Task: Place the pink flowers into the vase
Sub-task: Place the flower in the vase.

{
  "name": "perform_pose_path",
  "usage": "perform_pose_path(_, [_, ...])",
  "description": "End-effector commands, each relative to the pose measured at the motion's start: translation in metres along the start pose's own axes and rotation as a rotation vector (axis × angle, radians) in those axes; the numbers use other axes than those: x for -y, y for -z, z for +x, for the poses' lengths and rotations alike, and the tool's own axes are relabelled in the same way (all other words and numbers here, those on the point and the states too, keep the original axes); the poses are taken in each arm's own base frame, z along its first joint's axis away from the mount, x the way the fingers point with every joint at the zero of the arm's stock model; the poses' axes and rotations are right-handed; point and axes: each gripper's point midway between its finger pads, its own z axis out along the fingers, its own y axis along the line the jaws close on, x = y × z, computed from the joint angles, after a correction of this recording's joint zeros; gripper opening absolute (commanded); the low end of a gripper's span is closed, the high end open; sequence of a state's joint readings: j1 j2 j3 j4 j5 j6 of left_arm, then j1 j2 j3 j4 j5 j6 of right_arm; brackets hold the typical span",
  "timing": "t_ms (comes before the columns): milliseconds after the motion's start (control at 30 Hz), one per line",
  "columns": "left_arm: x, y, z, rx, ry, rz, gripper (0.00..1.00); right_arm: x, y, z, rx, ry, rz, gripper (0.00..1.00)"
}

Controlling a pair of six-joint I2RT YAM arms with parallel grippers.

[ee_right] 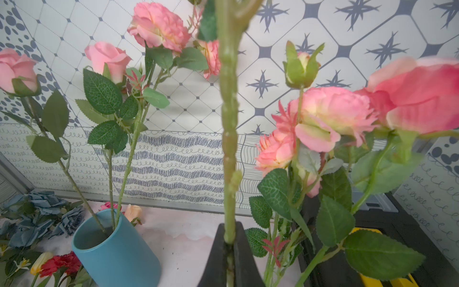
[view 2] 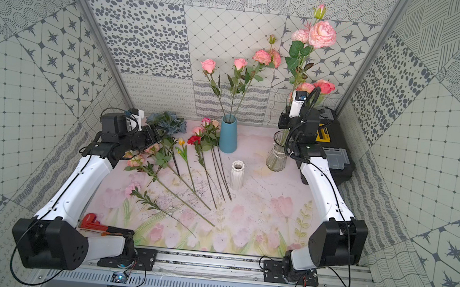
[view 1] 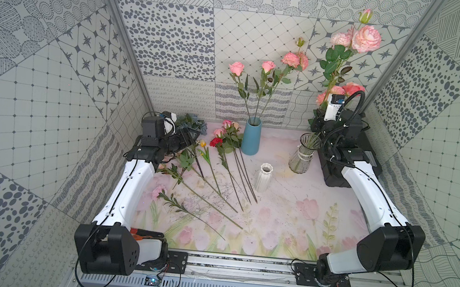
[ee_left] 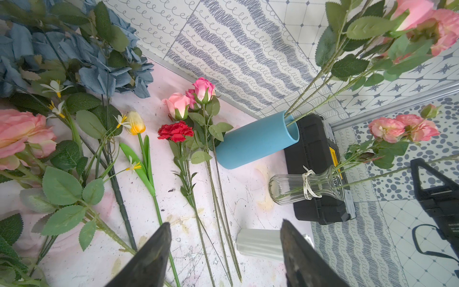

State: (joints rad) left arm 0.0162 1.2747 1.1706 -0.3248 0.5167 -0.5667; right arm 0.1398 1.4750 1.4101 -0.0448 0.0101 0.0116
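Observation:
My right gripper (ee_right: 230, 225) is shut on the green stem of a tall pink flower (view 1: 367, 38), holding it upright over the glass vase (view 1: 302, 154), which has other pink blooms (view 1: 353, 88) in it. In the left wrist view a long stem (ee_left: 397, 171) runs out of the glass vase's mouth toward that gripper. A blue vase (view 1: 251, 136) holds three pink flowers (view 1: 268, 66). The white ribbed vase (view 1: 264, 177) stands empty. More pink flowers (view 1: 226, 129) lie on the mat. My left gripper (ee_left: 226, 226) hangs open above the lying stems, holding nothing.
Dusty-blue hydrangeas (view 1: 193, 123), a red carnation (view 1: 216, 142) and a yellow tulip (view 1: 203, 144) lie among the stems at the back left. A black toolbox (view 2: 334, 157) sits to the right of the glass vase. A red wrench (view 2: 92, 221) lies by the left arm's base.

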Motion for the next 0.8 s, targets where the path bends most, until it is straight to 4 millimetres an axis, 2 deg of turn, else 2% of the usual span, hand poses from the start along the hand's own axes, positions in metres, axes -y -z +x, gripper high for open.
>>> perform_pose_path(0, [0.001, 0.000, -0.004, 0.015, -0.011, 0.005, 0.70, 0.000, 0.002, -0.008, 0.041, 0.001, -0.005, 0.00])
perform_pose_path(433, [0.000, -0.002, -0.004, 0.011, -0.006, 0.009, 0.69, 0.003, 0.004, 0.026, -0.061, 0.005, 0.010, 0.00])
perform_pose_path(767, [0.000, -0.003, -0.003, 0.007, 0.000, 0.013, 0.69, 0.009, 0.004, 0.039, -0.102, 0.002, 0.045, 0.00])
